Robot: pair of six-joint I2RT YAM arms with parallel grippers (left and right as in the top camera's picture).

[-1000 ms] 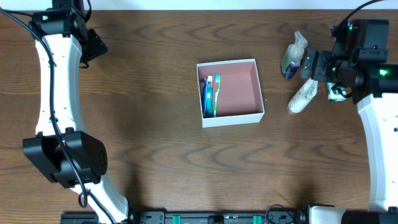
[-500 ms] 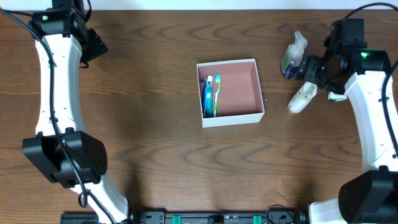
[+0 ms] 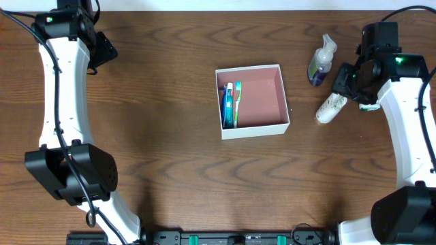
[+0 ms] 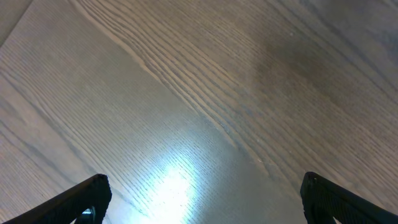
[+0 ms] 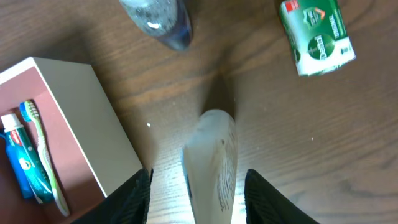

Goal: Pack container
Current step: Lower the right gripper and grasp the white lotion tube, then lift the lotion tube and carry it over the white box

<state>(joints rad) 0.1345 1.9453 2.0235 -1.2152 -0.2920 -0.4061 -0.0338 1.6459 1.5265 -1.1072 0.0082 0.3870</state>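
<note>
The container (image 3: 255, 129), a white-walled box with a pink inside, stands mid-table and holds a green toothbrush (image 3: 237, 103) and a blue toothpaste tube (image 3: 227, 102) along its left wall. To its right a white tube (image 3: 330, 107) stands upright on the wood. My right gripper (image 3: 343, 83) is lowered over the tube's upper end. In the right wrist view its fingers (image 5: 134, 193) straddle the white tube (image 5: 211, 162), a gap showing on each side, with the container's wall (image 5: 81, 112) just left. My left gripper (image 3: 102, 49) hangs open at the far left corner, with bare wood between its jaws (image 4: 205, 193).
A small spray bottle (image 3: 320, 61) stands just beyond the white tube, also seen at the top of the wrist view (image 5: 155, 18). A green-and-white pack (image 5: 317, 34) lies to the right of the tube, mostly under my right arm from overhead.
My right arm swung round and came down over the white tube, and its jaws have narrowed around it. The left arm has not moved.
</note>
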